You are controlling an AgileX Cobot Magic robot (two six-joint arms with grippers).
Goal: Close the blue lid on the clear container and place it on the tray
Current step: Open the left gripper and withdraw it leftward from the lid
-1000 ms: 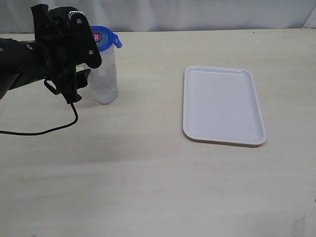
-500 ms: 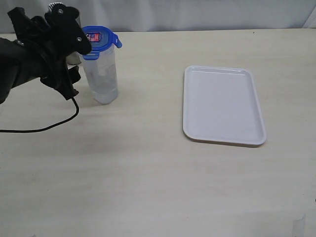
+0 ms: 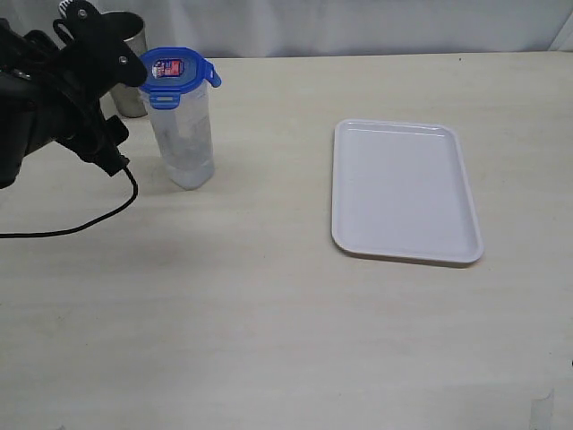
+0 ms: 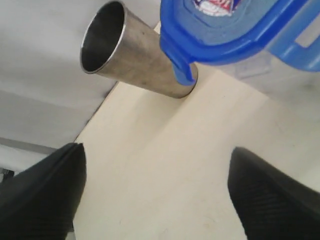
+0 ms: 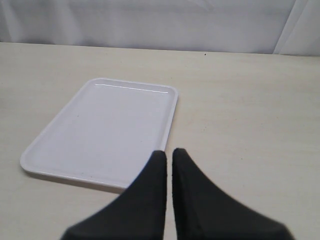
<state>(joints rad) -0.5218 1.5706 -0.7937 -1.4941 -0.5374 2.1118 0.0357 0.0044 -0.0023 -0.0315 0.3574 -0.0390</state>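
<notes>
The clear container, blue lid on top, is standing upright at the tabletop's far left, just right of the left end effector, which is hanging open and empty.

**Pale counter: tray, container, cup, cable**

The counter is pale beige and matte with faint streaky grain, and it runs back to a white backdrop. A white tray lies flat on the right half, with its long side running front to back. A clear container stands upright at far left, well apart from the tray. A grey metal cup stands upright near the container, toward the back edge; can't tell if the two touch. A thin black cable hangs in a loose curve from the left end effector and runs off the left side.
</notes>
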